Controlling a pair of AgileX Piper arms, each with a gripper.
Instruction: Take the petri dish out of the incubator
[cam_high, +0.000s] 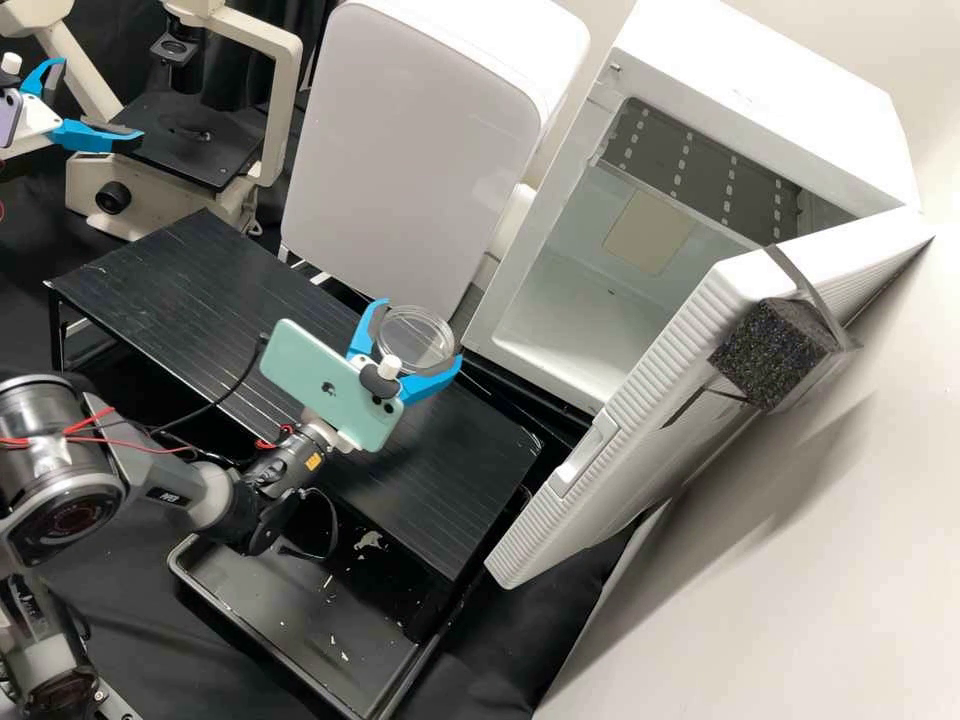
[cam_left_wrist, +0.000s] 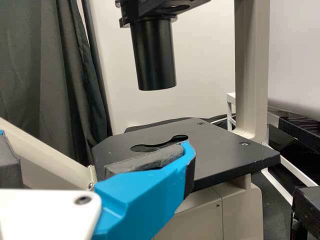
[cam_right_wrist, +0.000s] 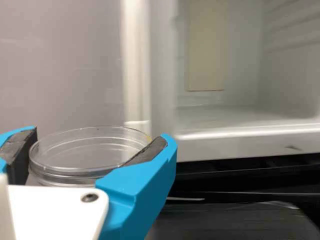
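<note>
Above the black slatted stand, my right gripper is shut on the clear petri dish, outside the incubator, whose door stands open. In the right wrist view the round lidded dish sits level between the grey pads of my right gripper. The white incubator chamber lies beyond it. My left gripper is at the upper left beside the microscope, its fingers wide apart. In the left wrist view one blue finger is in front of the microscope stage.
The incubator door carries a black foam block. The slatted stand lies under the right arm, with a black tray below. A white appliance stands beside the incubator. The microscope stage is near my left gripper.
</note>
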